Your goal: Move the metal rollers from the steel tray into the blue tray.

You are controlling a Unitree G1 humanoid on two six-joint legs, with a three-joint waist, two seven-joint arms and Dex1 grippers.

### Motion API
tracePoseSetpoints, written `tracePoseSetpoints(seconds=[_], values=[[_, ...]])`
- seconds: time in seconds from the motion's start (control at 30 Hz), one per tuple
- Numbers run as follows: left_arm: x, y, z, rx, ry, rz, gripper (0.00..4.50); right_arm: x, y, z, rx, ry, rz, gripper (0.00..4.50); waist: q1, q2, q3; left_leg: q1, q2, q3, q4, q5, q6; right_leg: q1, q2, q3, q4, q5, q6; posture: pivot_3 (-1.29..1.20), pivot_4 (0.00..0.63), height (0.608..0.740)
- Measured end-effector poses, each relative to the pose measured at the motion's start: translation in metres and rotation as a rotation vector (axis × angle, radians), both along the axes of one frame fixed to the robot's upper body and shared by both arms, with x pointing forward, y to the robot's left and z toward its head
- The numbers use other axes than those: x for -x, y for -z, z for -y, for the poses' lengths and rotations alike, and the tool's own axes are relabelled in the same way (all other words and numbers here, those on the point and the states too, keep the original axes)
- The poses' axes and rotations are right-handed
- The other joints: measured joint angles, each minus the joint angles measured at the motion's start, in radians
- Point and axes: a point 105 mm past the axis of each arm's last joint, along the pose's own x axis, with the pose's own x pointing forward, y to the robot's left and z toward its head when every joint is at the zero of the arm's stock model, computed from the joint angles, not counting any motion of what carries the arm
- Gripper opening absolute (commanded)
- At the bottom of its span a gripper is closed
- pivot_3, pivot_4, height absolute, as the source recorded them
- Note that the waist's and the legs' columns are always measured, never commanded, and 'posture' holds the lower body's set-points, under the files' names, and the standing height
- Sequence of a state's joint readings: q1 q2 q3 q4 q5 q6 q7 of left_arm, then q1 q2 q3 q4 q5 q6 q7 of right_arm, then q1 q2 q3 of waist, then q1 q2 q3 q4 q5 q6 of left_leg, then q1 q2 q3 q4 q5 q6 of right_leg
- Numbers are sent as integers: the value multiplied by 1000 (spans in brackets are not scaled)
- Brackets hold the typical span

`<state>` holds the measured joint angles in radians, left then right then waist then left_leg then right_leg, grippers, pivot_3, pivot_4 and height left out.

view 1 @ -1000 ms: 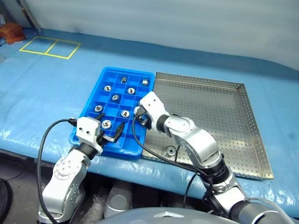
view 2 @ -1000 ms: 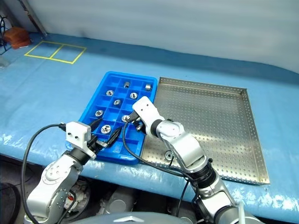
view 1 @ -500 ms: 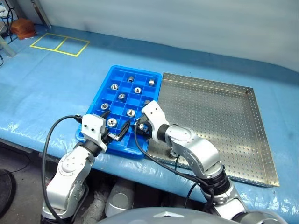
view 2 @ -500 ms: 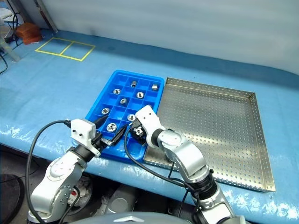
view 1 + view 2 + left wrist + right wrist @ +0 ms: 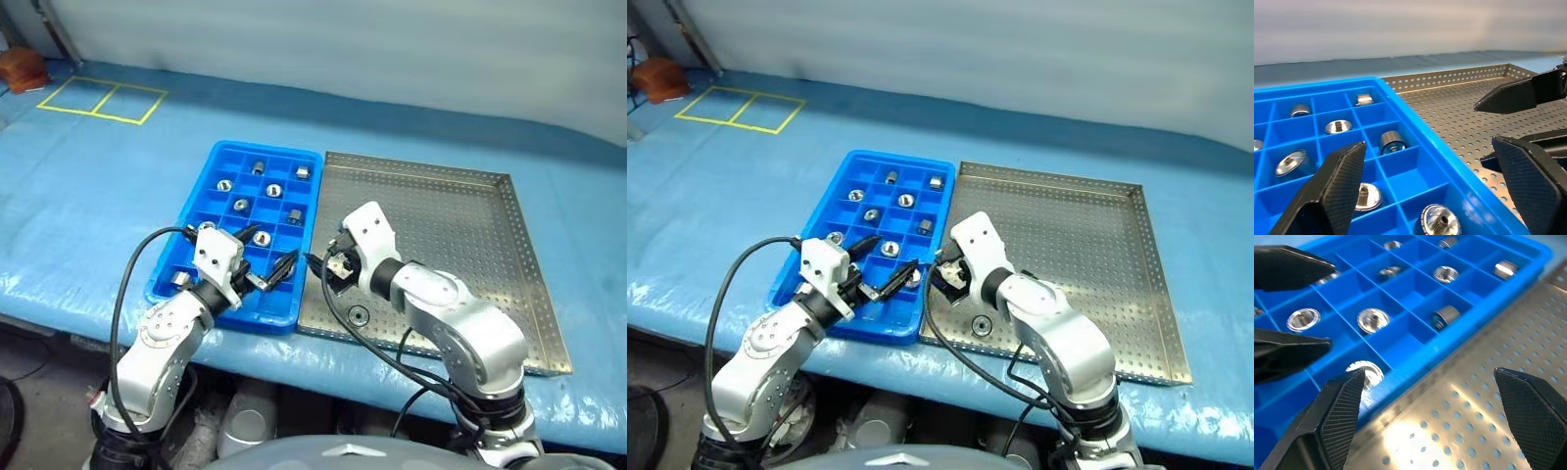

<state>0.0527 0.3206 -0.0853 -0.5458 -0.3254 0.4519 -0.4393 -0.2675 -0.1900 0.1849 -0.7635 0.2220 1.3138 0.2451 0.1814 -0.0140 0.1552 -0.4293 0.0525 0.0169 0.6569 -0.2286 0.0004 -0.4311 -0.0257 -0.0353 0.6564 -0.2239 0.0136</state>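
Note:
The blue tray lies left of the steel tray. Several metal rollers sit in its cells, among them one lying on its side and a flanged one. One roller lies on the steel tray's floor near its front rim. My right gripper hangs open and empty over the steel tray's left edge, just right of the blue tray. My left gripper stands open and empty over the blue tray's near cells, and its fingertips reach toward the right gripper.
Both trays rest on a table covered with a blue sheet. A yellow taped rectangle marks the far left, with a brown object beyond it. The table's front edge runs just below the trays.
My right gripper has opened and pulled back rightward from over the blue tray to the steel tray's edge, leaving a roller in a cell. The left gripper has shifted a little to the right.

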Motion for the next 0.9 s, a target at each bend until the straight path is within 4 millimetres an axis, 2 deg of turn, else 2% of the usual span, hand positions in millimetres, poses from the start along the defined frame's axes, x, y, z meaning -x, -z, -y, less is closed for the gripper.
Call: tracePoseSetpoints(seconds=[0.07, 0.17, 0.4, 0.9], values=[[-1, 1, 3, 0, 19, -4, 4500, 5, 10, 10, 3, 68, -80, 4462, -24, 0, 0, 0, 0, 0, 0, 0, 0, 0, 0, 0, 1, 0, 0, 228, 150, 740], [-3, 0, 7, -1, 43, -1, 4500, 11, 17, 15, 15, 107, -149, 4462, -56, 0, 0, 1, 0, -1, 1, 0, 0, 1, 0, 0, 2, 0, 0, 193, 150, 740], [-4, 1, 12, 1, 76, -5, 4500, 23, 31, 11, 9, 127, -244, 4462, -105, 0, 0, 2, 0, -2, 0, 0, 0, 1, 1, 0, 3, 0, 0, 187, 150, 740], [16, 19, 14, -81, 228, -71, 4500, 39, 56, 12, 37, 108, -349, 4462, -112, 0, 0, 2, 0, -1, 1, 0, 0, 1, 0, 1, 2, -1, -1, 216, 150, 740]])
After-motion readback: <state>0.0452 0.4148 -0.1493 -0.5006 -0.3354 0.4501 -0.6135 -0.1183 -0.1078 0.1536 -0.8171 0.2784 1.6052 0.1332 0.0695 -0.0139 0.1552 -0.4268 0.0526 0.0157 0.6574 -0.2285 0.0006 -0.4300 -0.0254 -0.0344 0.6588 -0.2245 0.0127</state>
